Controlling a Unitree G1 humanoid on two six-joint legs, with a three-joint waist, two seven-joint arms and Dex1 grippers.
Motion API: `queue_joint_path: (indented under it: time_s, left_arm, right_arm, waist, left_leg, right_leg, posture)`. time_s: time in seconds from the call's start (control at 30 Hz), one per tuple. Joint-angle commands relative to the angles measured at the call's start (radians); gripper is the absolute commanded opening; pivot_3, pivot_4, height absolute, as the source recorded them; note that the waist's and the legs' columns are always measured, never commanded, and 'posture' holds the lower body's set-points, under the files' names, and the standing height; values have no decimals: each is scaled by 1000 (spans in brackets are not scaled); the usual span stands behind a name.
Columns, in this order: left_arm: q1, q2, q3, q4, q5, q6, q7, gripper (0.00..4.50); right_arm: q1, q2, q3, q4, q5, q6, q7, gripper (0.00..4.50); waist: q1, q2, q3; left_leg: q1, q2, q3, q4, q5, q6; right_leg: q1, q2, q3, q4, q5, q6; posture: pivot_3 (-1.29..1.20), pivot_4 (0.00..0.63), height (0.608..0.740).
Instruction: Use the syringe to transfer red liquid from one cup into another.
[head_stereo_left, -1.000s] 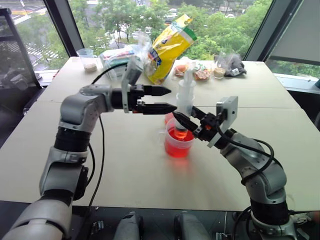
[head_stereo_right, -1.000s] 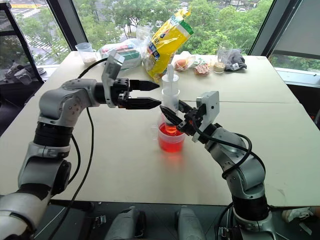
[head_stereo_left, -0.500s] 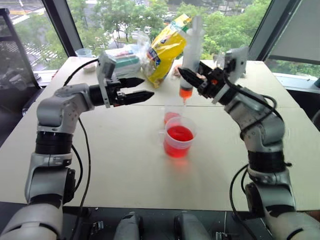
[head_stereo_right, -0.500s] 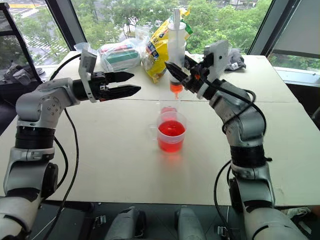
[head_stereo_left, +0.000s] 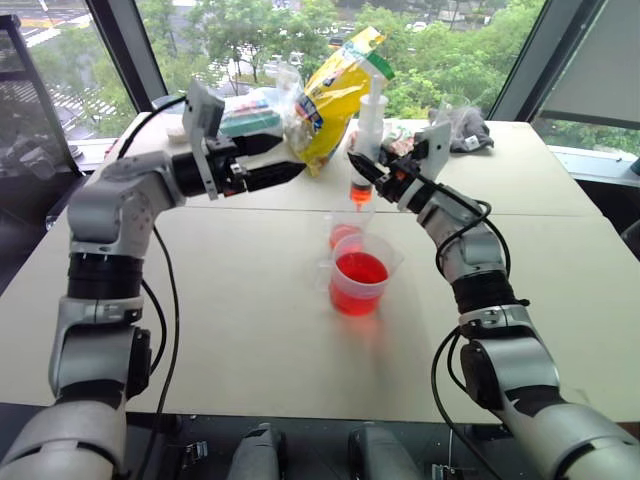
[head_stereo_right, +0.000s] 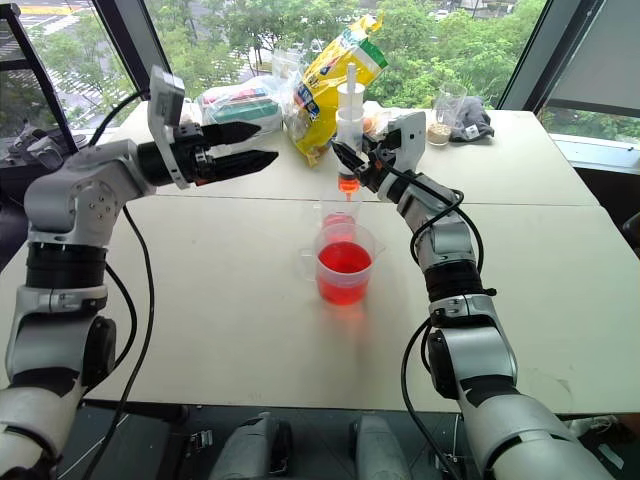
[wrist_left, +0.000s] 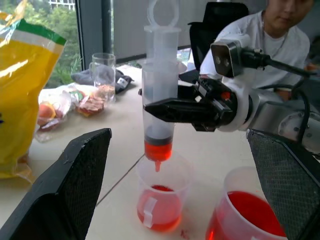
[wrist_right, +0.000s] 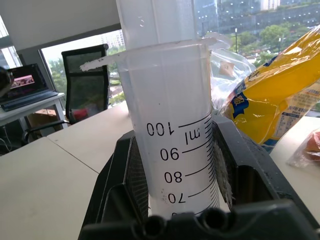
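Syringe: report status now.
Right claw shut on syringe, upright, nozzle over narrow cup. Left claw open, empty, off to the side. Path down clear.

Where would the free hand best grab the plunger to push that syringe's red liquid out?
Probably the ring at the plunger's top, approached from above or from the robot's left. The syringe stands upright over the narrower cup, and the right gripper already clamps the barrel's middle. The left gripper hangs open nearby.

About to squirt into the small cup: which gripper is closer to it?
Right. The right gripper holds the syringe upright just above the small cup; the left gripper hangs open, off to the side.
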Motion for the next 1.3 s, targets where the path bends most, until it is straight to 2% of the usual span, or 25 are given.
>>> queue_joint_path:
  time_s: [0.03,0.3,0.83,1.1,1.2,1.3]
  left_arm:
    - [-86,-42,-24,56,22,-66,-41,4442]
    - [-238,-163,-70,276,99,-214,-123,4442]
    - [-375,-247,-65,549,184,-368,-208,4442]
    - [-435,-291,-52,684,226,-443,-198,4442]
    - [-448,-305,-44,717,232,-456,-199,3595]
    - [-453,-311,-35,731,243,-464,-204,2227]
  right_arm:
    - [-4,8,-9,-56,-4,-17,0,1406]
    - [33,23,-1,-116,-13,3,-10,1406]
    - [56,29,23,-167,-23,26,-3,1406]
    - [63,26,25,-184,-26,32,-4,1406]
    - [64,24,25,-187,-27,35,-4,1406]
    - [64,24,24,-190,-29,38,-3,1406]
  waist:
    - [0,0,0]
    - [-5,0,0]
    - [-2,0,0]
    - [-3,0,0]
    - [-4,0,0]
    - [-5,0,0]
  left_leg:
    - [0,0,0,0,0,0]
    - [0,0,1,0,0,0]
    - [0,0,0,0,0,0]
    - [0,0,0,0,0,0]
    - [0,0,0,-1,0,0]
    - [0,0,0,-1,0,0]
  right_leg:
    - [0,0,0,0,0,0]
    - [0,1,0,-1,0,0]
    - [-1,1,0,-1,0,0]
    - [-1,1,0,-1,0,0]
    - [-1,1,0,-1,0,0]
    - [-1,1,0,-1,0,0]
  posture:
    - [0,150,740]
    - [0,150,740]
    - [0,150,740]
    - [0,150,740]
    - [0,150,740]
    - [0,150,740]
